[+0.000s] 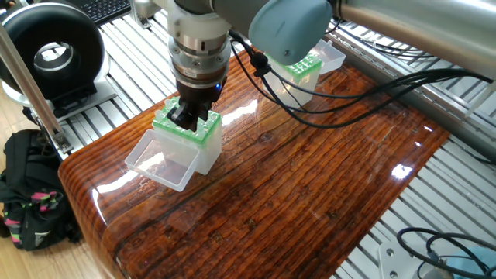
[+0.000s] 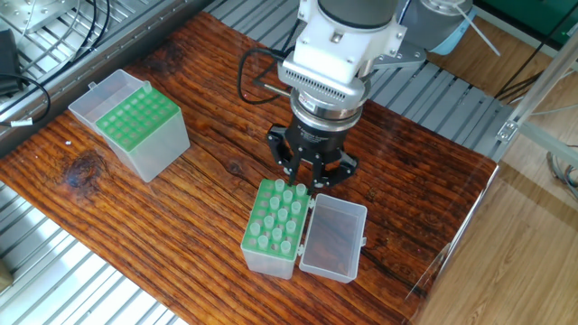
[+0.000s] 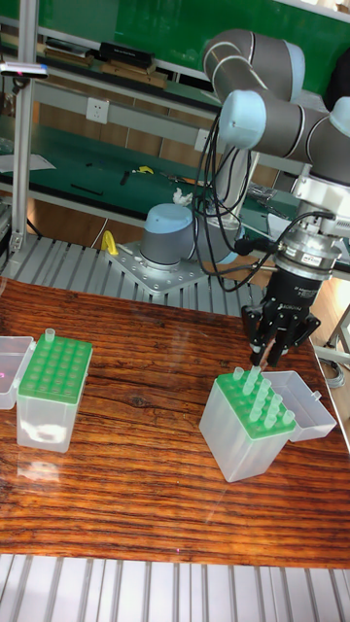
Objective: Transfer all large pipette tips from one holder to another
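Near the worktop's (image 2: 424,226) edge, the gripper (image 2: 310,178) hangs directly above the upright large pipette tips (image 2: 278,215) racked in the open holder (image 2: 269,255), jaws slightly parted, whether gripping one cannot be told.

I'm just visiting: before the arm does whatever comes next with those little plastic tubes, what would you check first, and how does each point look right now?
1. Gripper is over the near holder, at its back edge: ok.
2. Gripper has a firm hold on a tip: cannot tell, the fingers hide it.
3. Large pipette tips stand upright in the near holder: ok.
4. Near holder's lid lies open, clear of the rack: ok.
5. Far holder has free holes: ok; one tip stands at its corner.
6. Path between the holders over the table is free: ok.
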{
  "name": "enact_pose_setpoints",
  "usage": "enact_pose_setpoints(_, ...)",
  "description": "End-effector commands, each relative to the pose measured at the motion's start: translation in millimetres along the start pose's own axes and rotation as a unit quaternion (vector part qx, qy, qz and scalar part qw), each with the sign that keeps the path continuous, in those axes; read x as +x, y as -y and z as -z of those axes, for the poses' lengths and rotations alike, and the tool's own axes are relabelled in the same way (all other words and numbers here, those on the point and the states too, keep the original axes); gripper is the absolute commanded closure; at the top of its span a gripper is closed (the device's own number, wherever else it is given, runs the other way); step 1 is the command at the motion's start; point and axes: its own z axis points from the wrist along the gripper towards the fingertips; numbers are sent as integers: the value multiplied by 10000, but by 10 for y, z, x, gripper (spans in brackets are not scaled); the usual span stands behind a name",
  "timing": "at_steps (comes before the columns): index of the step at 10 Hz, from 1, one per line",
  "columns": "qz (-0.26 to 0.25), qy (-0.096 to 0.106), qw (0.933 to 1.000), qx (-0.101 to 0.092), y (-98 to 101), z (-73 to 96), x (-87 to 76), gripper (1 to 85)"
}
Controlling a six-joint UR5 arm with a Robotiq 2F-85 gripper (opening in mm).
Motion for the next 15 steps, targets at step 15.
enact_pose_setpoints(15,1,-736,9972,-117,-89,118,-36,527)
